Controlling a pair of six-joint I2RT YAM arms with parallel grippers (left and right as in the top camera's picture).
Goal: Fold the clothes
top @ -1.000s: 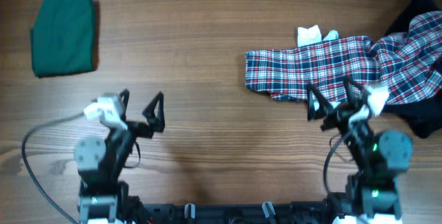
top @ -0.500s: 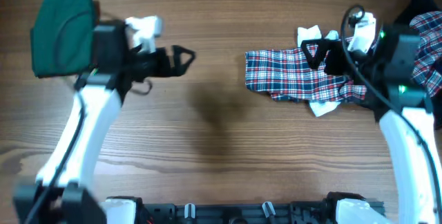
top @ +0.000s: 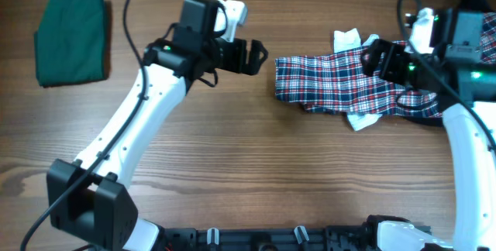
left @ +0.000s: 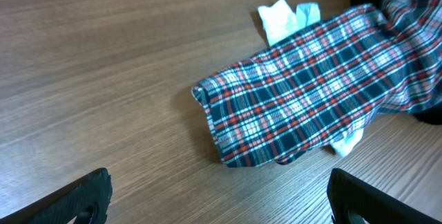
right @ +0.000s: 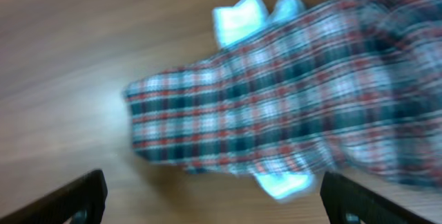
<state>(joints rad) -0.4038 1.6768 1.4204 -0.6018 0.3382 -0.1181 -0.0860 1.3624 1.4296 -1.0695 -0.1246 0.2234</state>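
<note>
With my left gripper (top: 256,55) and right gripper (top: 374,59) both spread wide and empty, I judge the plaid dress (top: 329,80), rumpled towards the worktop's (top: 232,142) far right corner, light and limp, best pinched at its flat end's corners.

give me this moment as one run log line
left claw: open, empty, left of plaid dress | right claw: open, empty, over plaid dress | plaid dress: rumpled, unfolded | green garment: folded, far left
</note>
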